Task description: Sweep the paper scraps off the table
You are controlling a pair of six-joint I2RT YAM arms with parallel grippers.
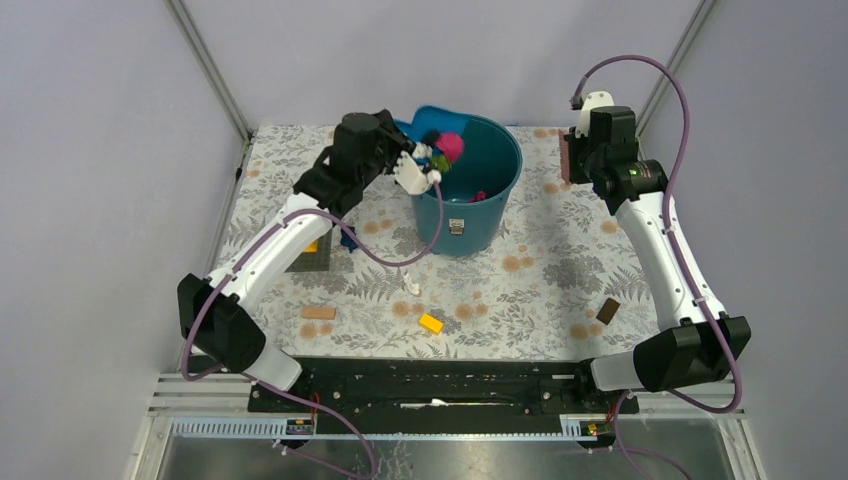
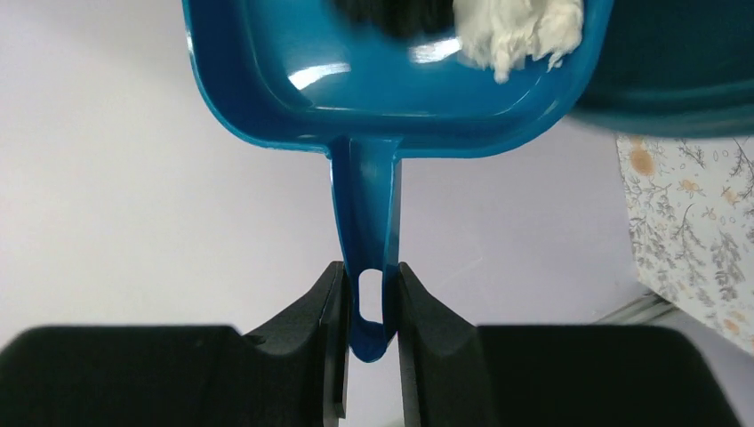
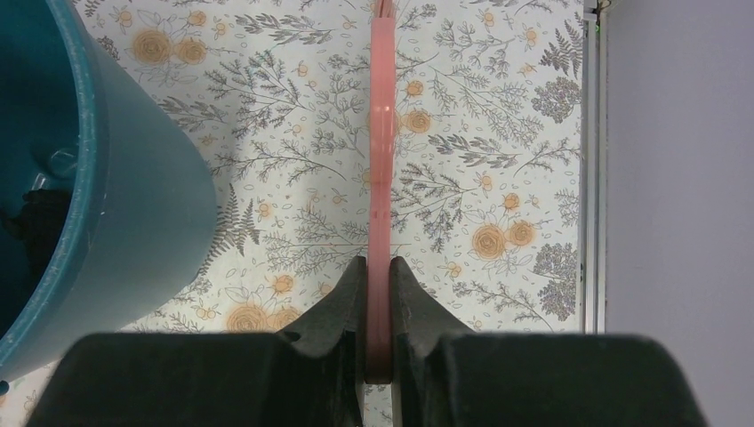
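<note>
1. Blue plastic is filling the upper middle of your left wrist view. The dustpan is hanging with its handle running down between the fingers of your left gripper, and the jaws are clamping closed on that handle.
2. Seen from above, you are holding the dustpan tilted over the far-left rim of the teal bucket. The bucket is standing upright on the table, near the middle of its far side.
3. Most of the paper scraps are sitting in the pan over the bucket's opening. A pink wad is showing from above, and a white wad and a black wad are showing in the left wrist view.
4. 1 more pink scrap is lying inside the bucket.
5. 1 small white scrap is lying on the table in front of the bucket, well apart from the pan.
6. Your right gripper is pinching a pink flat tool edge-on, with the jaws closed on it. It is hanging over the far-right part of the table, beside the bucket and apart from it. The tool's far end is not touching the surface.
7. 3 hard pieces are lying nearer your bases: a yellow brick, a tan block and a brown block.
</note>
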